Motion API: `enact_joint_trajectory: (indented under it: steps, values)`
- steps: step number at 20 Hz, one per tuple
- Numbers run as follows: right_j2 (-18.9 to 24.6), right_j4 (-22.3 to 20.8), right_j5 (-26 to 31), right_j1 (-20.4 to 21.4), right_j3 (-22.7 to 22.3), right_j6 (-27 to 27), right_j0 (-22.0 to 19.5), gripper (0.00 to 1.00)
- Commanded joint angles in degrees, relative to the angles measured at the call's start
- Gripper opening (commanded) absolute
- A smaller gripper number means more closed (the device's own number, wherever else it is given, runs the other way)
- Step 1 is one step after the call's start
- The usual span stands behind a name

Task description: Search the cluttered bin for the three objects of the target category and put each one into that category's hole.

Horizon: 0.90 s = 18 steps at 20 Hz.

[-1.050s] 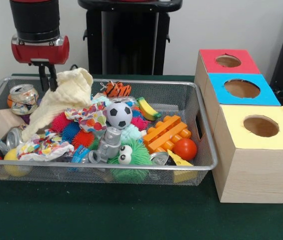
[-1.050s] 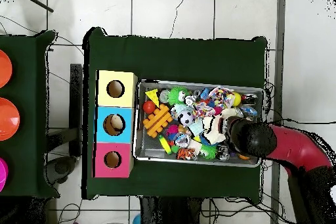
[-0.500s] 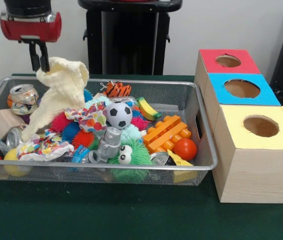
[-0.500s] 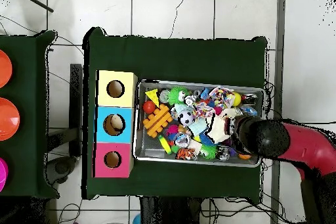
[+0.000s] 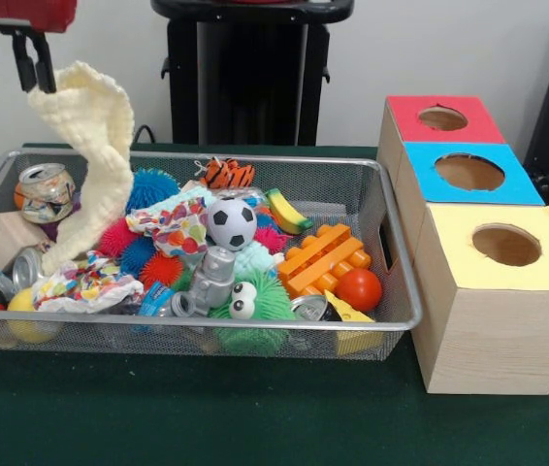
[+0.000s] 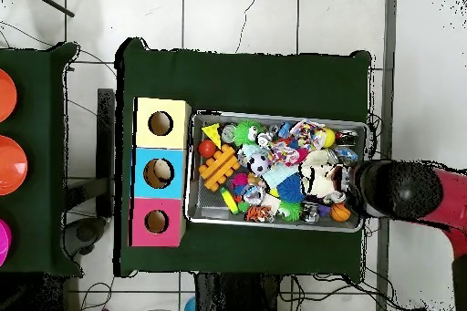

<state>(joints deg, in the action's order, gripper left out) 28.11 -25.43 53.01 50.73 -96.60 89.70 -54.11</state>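
Gripping the cream cloth (image 5: pixel 87 146) by its top corner, the gripper (image 5: pixel 34 66) holds it with fingers pinched, high above the bin's (image 5: pixel 391 248) left end. The tail drapes onto a spiky ball (image 5: pixel 117 237); it could snag there and tug free before the boxes (image 5: pixel 493 320) far right.

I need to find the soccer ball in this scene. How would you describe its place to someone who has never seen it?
Look in the wire mesh bin on the green table, left of the three coloured boxes. Near the middle of the pile, just above a grey toy robot, sits the soccer ball. It is the only white ball with black patches; the balls around it are fuzzy and brightly coloured.
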Motion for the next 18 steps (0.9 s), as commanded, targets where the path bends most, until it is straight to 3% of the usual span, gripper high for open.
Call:
enact_joint_trajectory:
  steps: [1, 6, 18]
  values:
    - [6.0, -0.2, 6.4, 1.5, 2.1, -17.3, -1.5, 0.00]
    - [5.5, -3.5, 5.2, 0.2, 2.4, -16.4, -1.0, 0.00]
    - [6.0, -4.3, 2.3, 0.1, 0.4, -14.3, -1.3, 0.00]
